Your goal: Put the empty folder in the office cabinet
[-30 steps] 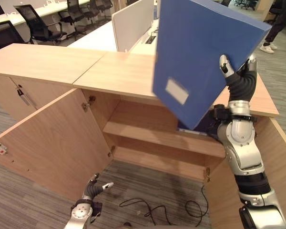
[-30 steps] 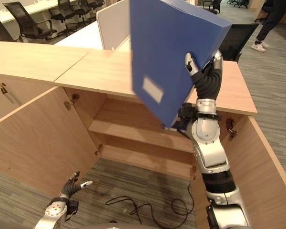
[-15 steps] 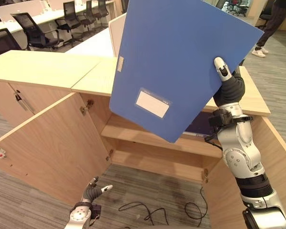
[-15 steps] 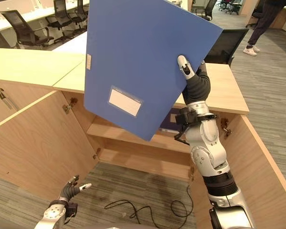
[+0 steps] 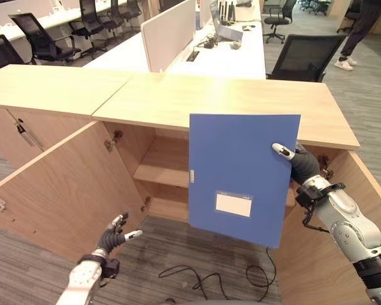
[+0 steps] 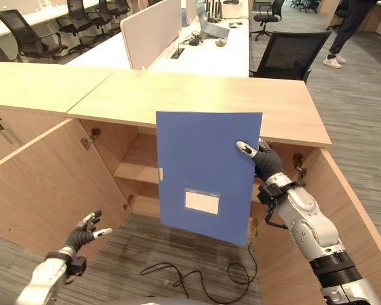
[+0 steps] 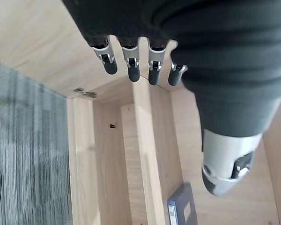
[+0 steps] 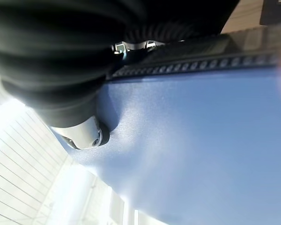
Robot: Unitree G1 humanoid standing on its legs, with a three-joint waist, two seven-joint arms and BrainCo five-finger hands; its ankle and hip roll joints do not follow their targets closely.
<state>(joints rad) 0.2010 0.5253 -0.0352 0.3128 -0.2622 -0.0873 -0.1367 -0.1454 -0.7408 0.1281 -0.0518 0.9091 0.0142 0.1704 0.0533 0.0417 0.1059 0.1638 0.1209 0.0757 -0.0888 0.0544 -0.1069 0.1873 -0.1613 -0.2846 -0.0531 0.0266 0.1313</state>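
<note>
black office chairs (image 5: 43,35), white desks (image 5: 232,54) with a laptop (image 5: 225,14), a person's legs (image 5: 359,28) beyond

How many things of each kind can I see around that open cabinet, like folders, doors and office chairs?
Blue folders: 2, one pinched by the right hand, one lying inside the cabinet.
Open cabinet doors: 2, left and right.
Office chairs: at least 5, one nearest.
Total: at least 9.

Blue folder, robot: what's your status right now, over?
Right hand pinching the blue folder at its edge, upright before the open cabinet. Left hand open, low by the door. Folder blocking part of the shelf.
</note>
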